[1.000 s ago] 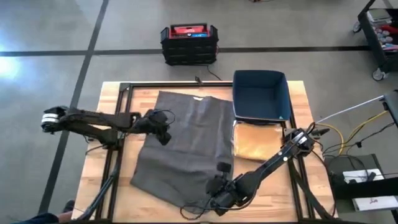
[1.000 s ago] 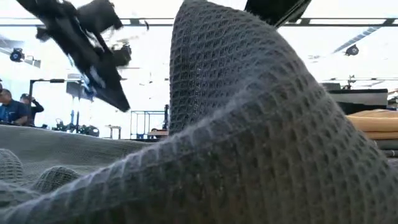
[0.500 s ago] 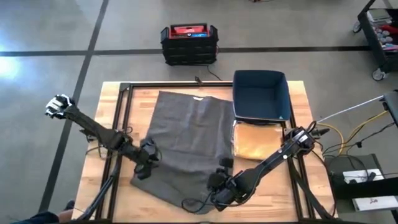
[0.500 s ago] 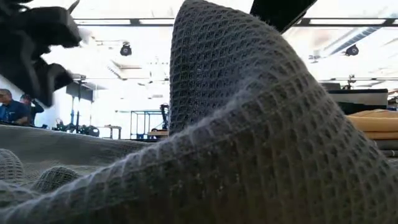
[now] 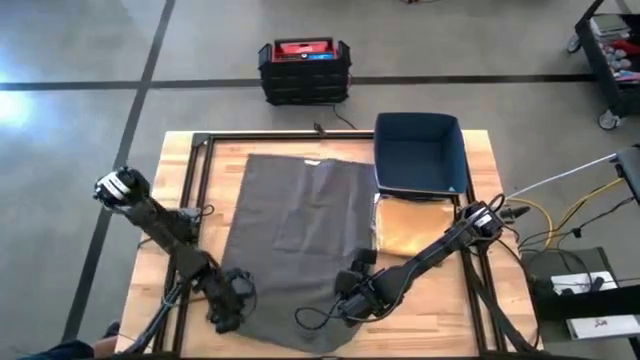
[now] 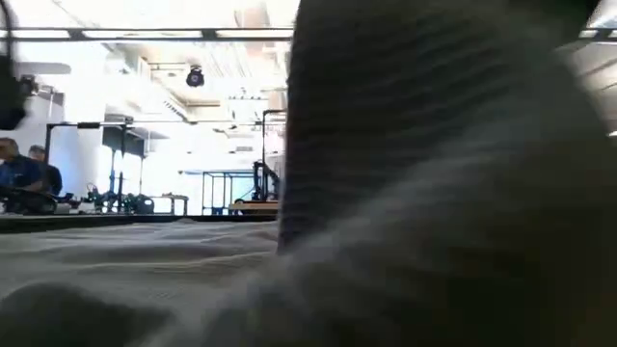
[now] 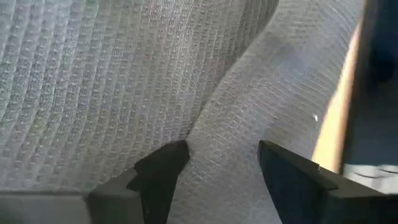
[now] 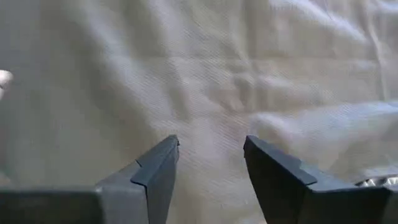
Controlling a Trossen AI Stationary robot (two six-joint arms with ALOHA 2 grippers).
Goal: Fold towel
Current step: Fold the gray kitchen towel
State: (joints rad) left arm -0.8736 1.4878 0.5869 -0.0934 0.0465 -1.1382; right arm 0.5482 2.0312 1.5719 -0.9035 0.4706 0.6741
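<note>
The left gripper (image 5: 228, 300) is low at the near left corner of the towel (image 5: 300, 230). Its fingers (image 7: 163, 171) are spread apart, with the grey waffle cloth under and between them, and they grip nothing. A fold in the cloth runs up from between the two tips.

The right gripper (image 5: 350, 296) is near the towel's near edge, a bit right of the middle. Its fingers (image 8: 158, 163) are also apart, and the cloth lies loose and wrinkled in front of them (nothing is pinched).

The towel is dark grey and lies mostly flat in the middle of the wooden table (image 5: 180, 150). From the low camera a big bump of cloth (image 6: 434, 193) fills the right side of the picture, very close and blurry.

Just right of the towel sits a folded tan cloth (image 5: 410, 228). Behind that, at the far right of the table, is a blue bin (image 5: 418, 155).

Past the table, on the floor, stands a black and red box (image 5: 303, 68). Far off in the room, at the left, two people (image 6: 24, 173) are sitting.
</note>
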